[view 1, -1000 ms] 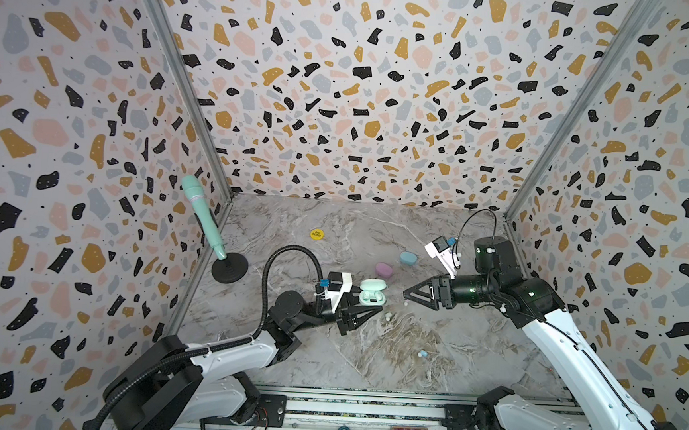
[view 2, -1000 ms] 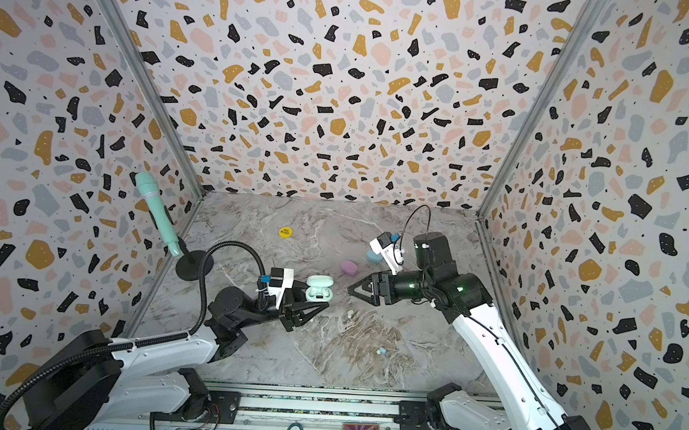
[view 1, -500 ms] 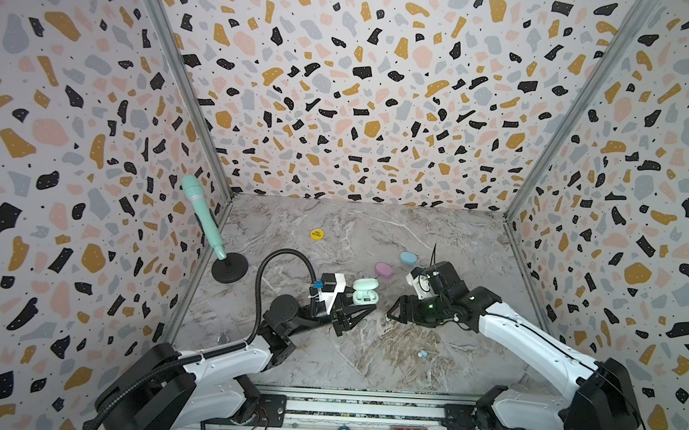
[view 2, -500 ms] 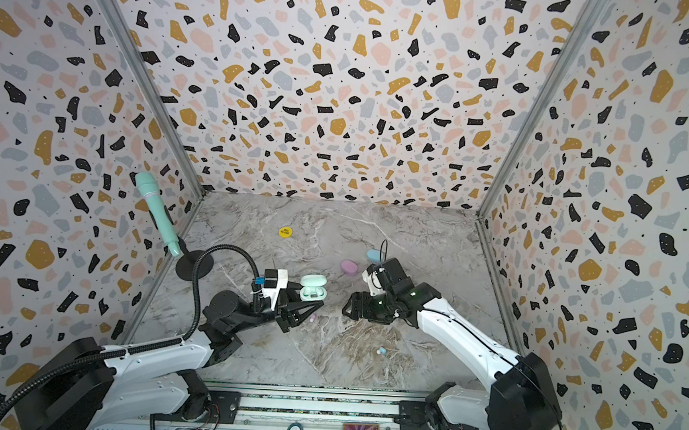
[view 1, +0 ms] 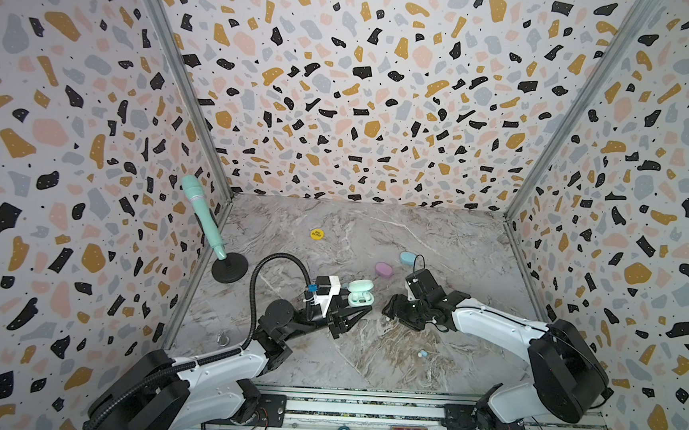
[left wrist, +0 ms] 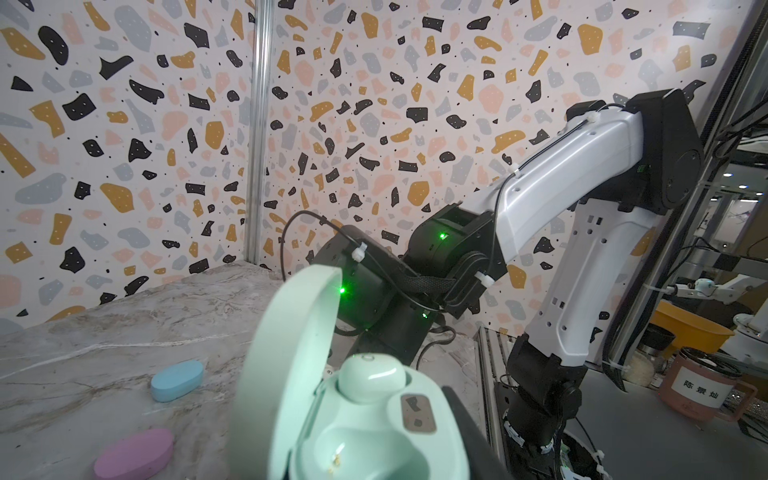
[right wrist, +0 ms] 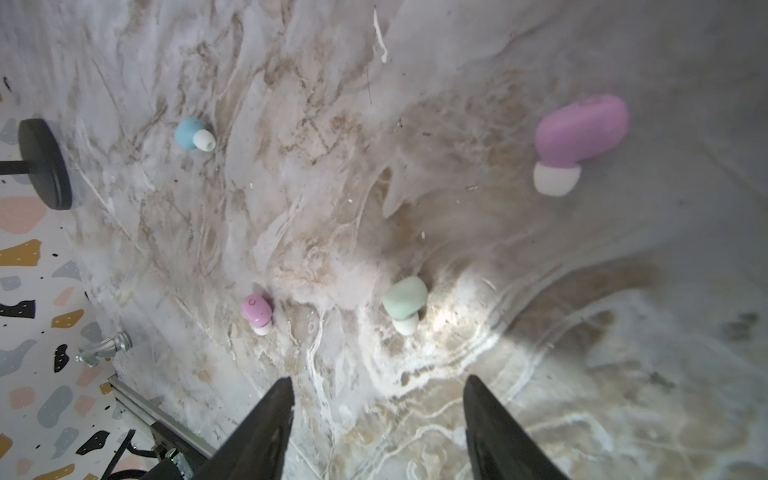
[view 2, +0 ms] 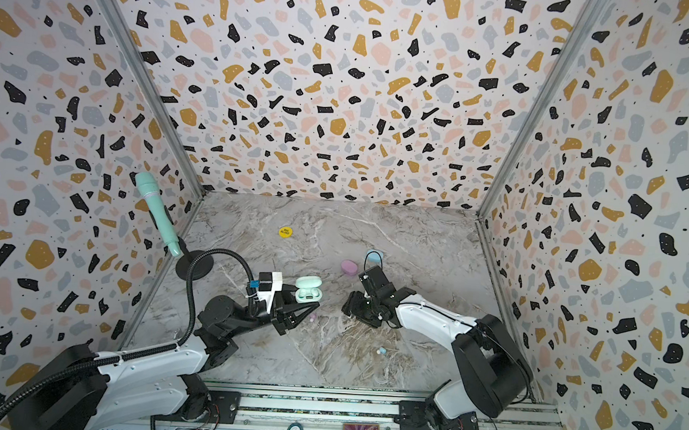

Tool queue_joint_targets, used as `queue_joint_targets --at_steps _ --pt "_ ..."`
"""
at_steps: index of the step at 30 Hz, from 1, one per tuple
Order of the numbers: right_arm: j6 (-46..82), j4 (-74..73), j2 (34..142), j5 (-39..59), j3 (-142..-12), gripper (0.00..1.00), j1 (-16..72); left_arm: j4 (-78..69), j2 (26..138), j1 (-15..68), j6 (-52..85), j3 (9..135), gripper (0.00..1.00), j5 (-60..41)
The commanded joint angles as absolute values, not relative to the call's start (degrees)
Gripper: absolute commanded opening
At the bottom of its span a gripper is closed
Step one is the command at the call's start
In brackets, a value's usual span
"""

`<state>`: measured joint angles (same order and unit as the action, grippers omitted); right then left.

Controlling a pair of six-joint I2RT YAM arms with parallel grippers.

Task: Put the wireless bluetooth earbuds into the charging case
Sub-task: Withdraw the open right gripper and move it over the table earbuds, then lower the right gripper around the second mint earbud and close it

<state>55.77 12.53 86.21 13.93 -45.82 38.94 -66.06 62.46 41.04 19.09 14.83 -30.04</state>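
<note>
Left tool (view 1: 353, 308) pinches an open mint charging case (view 1: 360, 294), its lid (left wrist: 291, 332) tipped back. The left wrist view shows one mint earbud (left wrist: 371, 378) seated in a well, while the neighbouring well (left wrist: 353, 453) shows its bare floor. The right tool (right wrist: 376, 380) hangs low over the marble surface (view 1: 374, 234), fingers (right wrist: 270, 432) spread wide and gripping nothing. Just beyond its tips lies a loose mint earbud (right wrist: 405, 303), a small pink earbud (right wrist: 257, 311) near it, a blue earbud (right wrist: 193, 134) farther off and a second pink earbud (right wrist: 579, 135) well apart. A closed pink case (view 1: 383, 270) and a closed blue case (view 1: 408, 258) rest side by side on the surface.
</note>
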Motion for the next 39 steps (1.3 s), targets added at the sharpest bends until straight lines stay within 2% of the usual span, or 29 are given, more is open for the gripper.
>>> queue_joint_targets --at_steps 1,23,29,39 --pt "57.07 11.88 87.78 13.33 -48.48 0.65 39.45 -69.17 61.61 40.72 18.66 14.49 0.14 -29.93" --pt "51.92 14.52 98.16 12.84 -56.55 0.6 39.99 -68.91 61.08 39.99 18.2 13.97 0.14 -30.63" --pt "45.85 23.28 99.42 7.88 -61.03 0.59 40.08 -68.73 60.84 39.81 18.42 14.06 0.14 -30.85" --pt "38.07 33.24 105.46 6.55 -70.26 0.44 41.21 -68.1 60.05 39.81 18.56 13.8 0.14 -30.79"
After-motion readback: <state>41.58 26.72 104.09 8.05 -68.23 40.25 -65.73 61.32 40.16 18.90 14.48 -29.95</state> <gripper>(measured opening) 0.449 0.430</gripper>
